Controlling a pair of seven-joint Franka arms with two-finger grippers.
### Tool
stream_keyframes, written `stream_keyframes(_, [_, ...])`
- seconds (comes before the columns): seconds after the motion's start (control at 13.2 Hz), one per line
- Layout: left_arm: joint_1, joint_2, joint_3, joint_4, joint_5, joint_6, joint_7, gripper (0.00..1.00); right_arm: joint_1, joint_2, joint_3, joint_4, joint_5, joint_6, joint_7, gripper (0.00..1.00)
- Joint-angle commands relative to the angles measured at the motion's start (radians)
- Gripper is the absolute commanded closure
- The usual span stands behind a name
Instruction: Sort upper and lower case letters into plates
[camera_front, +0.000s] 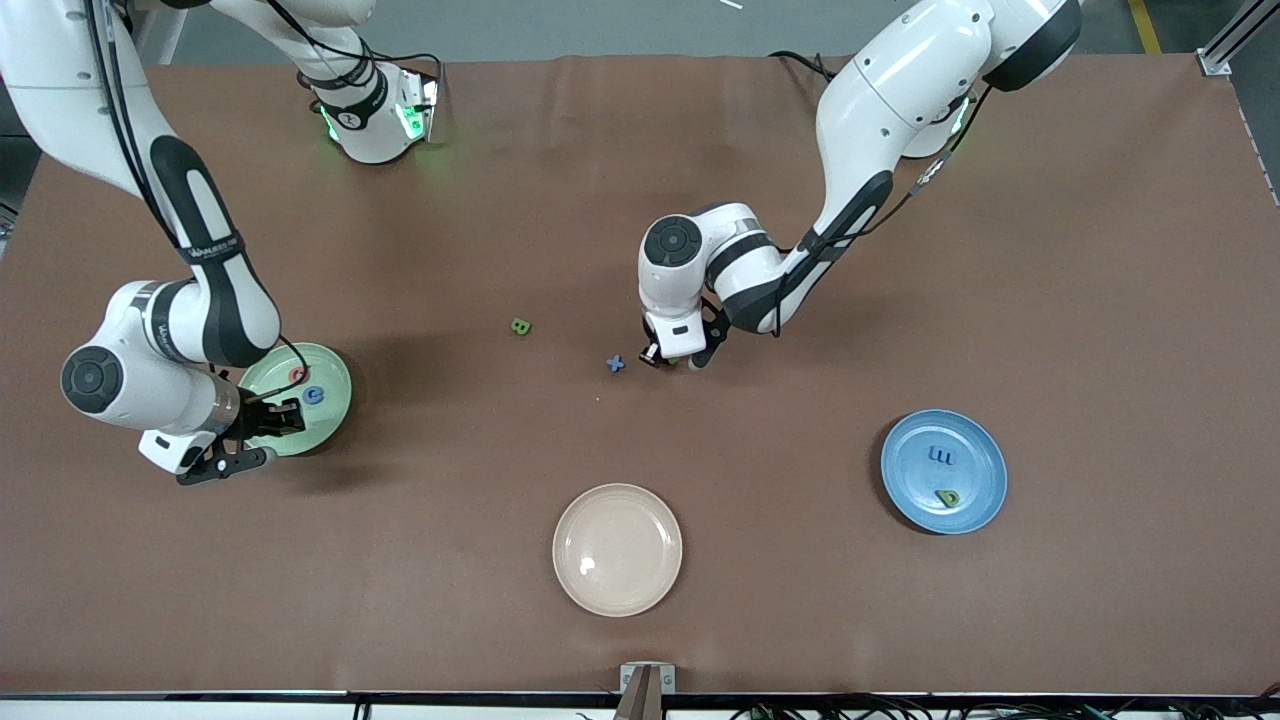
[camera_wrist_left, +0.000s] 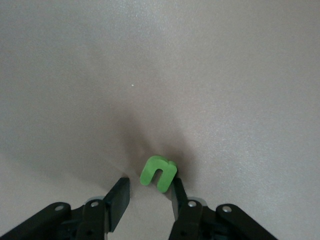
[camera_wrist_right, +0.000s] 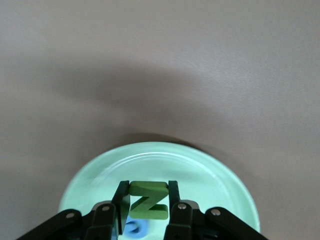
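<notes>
While left end effector (camera_wrist_left: 147, 197) straddles the green n (camera_wrist_left: 158, 173) (part-spread) | right end effector (camera_wrist_right: 148, 204) pinches N (camera_wrist_right: 146, 200) over mint plate (camera_wrist_right: 215, 175) | next: release it there

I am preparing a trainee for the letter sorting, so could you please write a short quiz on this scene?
1. True or false: the right gripper holds a green N over the mint green plate.
2. How many letters lie in the blue plate? A: one. B: two. C: three.
3. The left gripper has its fingers on either side of a small green letter on the table. Which letter is it?

Key
1: true.
2: B.
3: the green n.
</notes>
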Motion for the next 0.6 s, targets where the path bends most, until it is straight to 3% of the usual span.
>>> stream_keyframes(0.0, [-0.003,0.005,0.031,-0.008,0.024,0.019,-0.023,0.8,-0.045,0.032,0.021,-0.008,-0.008,0.036,-0.073,0.79])
stream_keyframes(0.15, [0.009,-0.003,0.031,0.005,0.024,0.012,-0.02,0.89,-0.068,0.046,0.021,-0.008,-0.008,0.038,-0.103,0.79])
stream_keyframes(0.38, [0.007,-0.003,0.046,0.015,0.024,0.009,-0.02,0.9,-0.075,0.058,0.021,-0.008,-0.008,0.059,-0.112,0.74])
stream_keyframes(0.45, [0.005,0.0,0.048,0.018,0.024,0.009,-0.02,0.9,-0.073,0.059,0.021,-0.008,-0.008,0.059,-0.112,0.5])
stream_keyframes(0.53, [0.0,0.002,0.051,0.019,0.026,0.008,-0.02,0.88,-0.07,0.059,0.021,-0.008,-0.008,0.056,-0.11,0.18])
